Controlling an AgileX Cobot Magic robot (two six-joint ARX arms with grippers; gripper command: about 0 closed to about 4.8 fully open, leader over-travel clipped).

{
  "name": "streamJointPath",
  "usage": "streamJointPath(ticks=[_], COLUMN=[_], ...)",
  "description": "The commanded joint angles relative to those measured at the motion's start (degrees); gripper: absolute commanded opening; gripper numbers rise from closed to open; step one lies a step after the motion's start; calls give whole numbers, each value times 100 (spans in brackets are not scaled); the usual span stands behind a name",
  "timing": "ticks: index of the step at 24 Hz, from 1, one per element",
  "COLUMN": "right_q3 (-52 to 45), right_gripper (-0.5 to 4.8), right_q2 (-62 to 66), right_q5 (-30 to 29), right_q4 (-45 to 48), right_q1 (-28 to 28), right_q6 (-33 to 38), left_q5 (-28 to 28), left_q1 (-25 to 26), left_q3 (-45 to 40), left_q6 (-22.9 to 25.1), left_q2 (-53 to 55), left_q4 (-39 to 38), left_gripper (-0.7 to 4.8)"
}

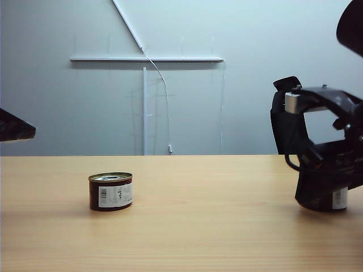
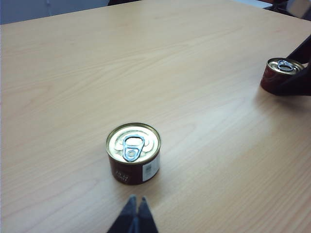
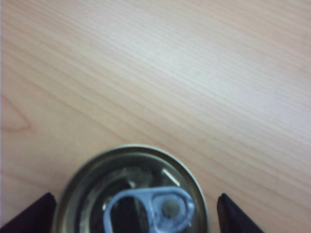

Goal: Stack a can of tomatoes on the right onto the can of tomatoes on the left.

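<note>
The right can [image 3: 130,194] stands upright on the worktop [image 3: 160,73] at the right side of the exterior view, and the right gripper [image 3: 133,213] is down around it. In the right wrist view the can's gold lid with its pull tab lies between the two dark fingertips [image 3: 34,213], one on each side of the rim. A thin strip of bare worktop shows between each fingertip and the can, so the gripper stands wide open and is not pressing on the can. In the exterior view the right arm hides most of this can [image 1: 339,198]; only a bit of its white label shows.

The left can [image 1: 110,191] stands upright on the left half of the worktop, well apart from the right one. In the left wrist view it [image 2: 133,152] sits just ahead of the left gripper [image 2: 135,218], not touching it. That gripper's two dark fingertips meet with no gap, closed on nothing. The right can [image 2: 281,74] appears far off near the edge of that view, partly covered by the right gripper.
</note>
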Motion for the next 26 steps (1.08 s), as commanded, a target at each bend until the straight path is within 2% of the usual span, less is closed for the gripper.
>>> streamJointPath(ticks=[1,2,3,4,9,11,14,19,22,26], right_q3=[20,20,20,22,173,382,1003,1891,2586,3370], right_gripper=[401,262,94,-3,-3,-3,-3,-3,-3,-3], right_q2=[144,177,184,181,181,225,527,1292,2044,2776], right_q5=[-9,-20,-101,-232,-1331,-1543,-1552,-1482,-1488,-1486], right_q4=[356,398,439,492,951,964,962,962,964,787], right_q1=[7,7,9,11,122,339,1021,1801,2124,2286], right_q6=[291,374,435,433,1005,1047,1027,835,767,765], left_q5=[24,24,24,24,22,24,291,273,282,278], left_q1=[7,7,7,7,11,39,424,962,1008,1008], left_q3=[4,4,7,7,7,7,7,7,7,7], left_q6=[42,42,42,42,42,42,42,42,42,42], left_q2=[0,0,0,0,0,0,0,0,-4,-4], left_q4=[72,72,72,72,70,70,72,72,70,72], left_gripper=[-2,-2,-2,-2,-2,-2,-2,-2,-2,-2])
